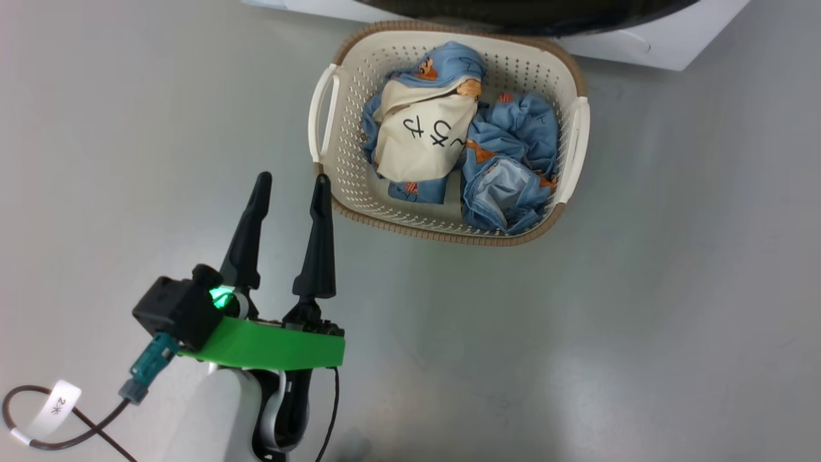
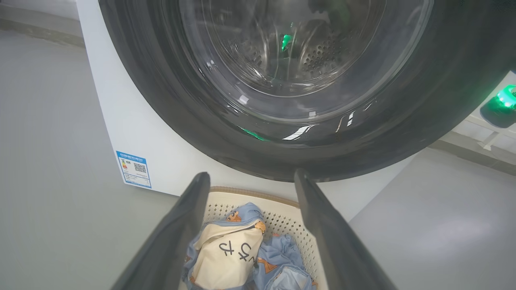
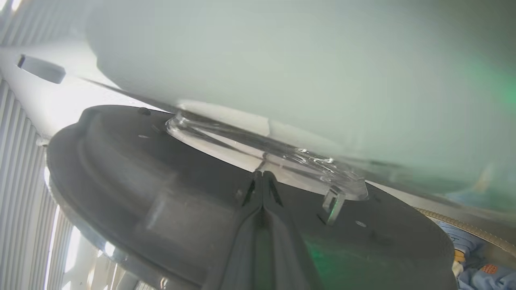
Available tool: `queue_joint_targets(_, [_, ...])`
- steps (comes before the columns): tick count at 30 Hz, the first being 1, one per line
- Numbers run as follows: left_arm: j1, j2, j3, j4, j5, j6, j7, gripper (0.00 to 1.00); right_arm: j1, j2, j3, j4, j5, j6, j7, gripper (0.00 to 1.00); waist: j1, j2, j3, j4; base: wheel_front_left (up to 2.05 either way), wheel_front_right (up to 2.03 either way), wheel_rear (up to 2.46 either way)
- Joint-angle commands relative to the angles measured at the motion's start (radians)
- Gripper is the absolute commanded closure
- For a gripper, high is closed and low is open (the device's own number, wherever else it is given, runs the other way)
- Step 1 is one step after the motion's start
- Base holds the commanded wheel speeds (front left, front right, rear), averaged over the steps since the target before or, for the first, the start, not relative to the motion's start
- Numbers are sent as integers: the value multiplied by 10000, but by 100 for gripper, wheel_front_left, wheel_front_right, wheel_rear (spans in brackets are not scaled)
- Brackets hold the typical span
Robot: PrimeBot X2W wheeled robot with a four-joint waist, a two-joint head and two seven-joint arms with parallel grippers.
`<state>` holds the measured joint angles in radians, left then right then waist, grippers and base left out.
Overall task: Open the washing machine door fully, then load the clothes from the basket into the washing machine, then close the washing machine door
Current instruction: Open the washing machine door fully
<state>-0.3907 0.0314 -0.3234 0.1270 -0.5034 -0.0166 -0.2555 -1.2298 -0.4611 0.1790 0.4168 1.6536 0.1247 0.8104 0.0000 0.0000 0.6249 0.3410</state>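
The cream basket (image 1: 359,77) stands on the floor before the white washing machine (image 1: 654,42). It holds light-blue bear-print clothes (image 1: 507,160) and a cream cloth (image 1: 420,138) with black characters. My left gripper (image 1: 292,179) is open and empty, its tips just left of the basket's near corner. In the left wrist view it (image 2: 250,174) points over the basket (image 2: 282,219) at the glossy black door (image 2: 363,133). My right gripper (image 3: 262,174) is shut, tips against the door's dark inner face (image 3: 141,181) beside the glass bowl (image 3: 262,149). The door stands ajar.
Grey floor (image 1: 641,321) spreads to the left, right and front of the basket. A blue label (image 2: 134,169) sits low on the machine's front. A dark part with a green light (image 2: 504,100) shows beyond the door's right edge. A cable (image 1: 38,436) loops by my left forearm.
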Motion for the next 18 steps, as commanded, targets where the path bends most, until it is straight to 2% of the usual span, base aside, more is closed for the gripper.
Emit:
queue_joint_targets(1, [89, 189, 302, -198, 13, 12, -63, 0, 305, 272, 80, -383, -175, 60, 162, 100, 0, 0, -144, -52, 0, 0, 0])
queue_joint_targets(18, [533, 189, 510, -15, 317, -98, -63, 0, 1773, 1026, 454, -707, -365, 60, 575, 100, 0, 0, -1199, -281, 0, 0, 0])
